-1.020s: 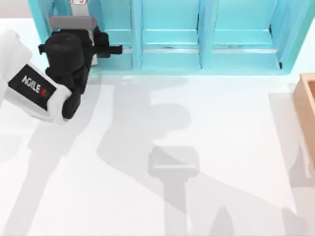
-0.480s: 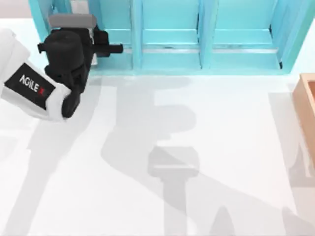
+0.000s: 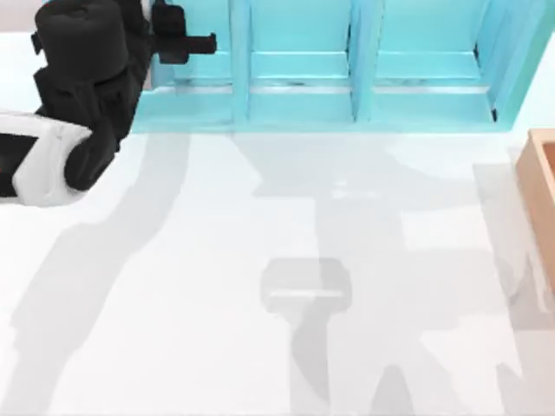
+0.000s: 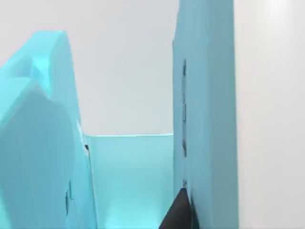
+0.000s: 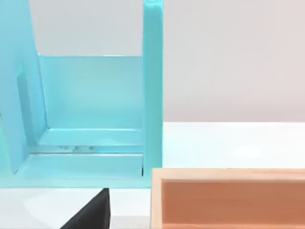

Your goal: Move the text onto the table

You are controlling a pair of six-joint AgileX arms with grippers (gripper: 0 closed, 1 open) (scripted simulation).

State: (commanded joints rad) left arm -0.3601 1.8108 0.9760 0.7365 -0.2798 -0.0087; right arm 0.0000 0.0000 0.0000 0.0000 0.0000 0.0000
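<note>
The broad white table (image 3: 173, 364) lies flat (grey shadows cross it)

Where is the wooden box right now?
In the top view the tan wooden box sits at the table's right edge, just in front of the light-blue shelf's right end; the right wrist view shows it close beside that shelf.

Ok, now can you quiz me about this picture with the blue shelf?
1. True or false: the wooden box sits at the table's right edge.
2. How many bays does the light-blue shelf have? A two, B three, C five.
3. Which arm reaches to the shelf's left bay?
Key: 1 true. 2 B. 3 the left arm.
</note>
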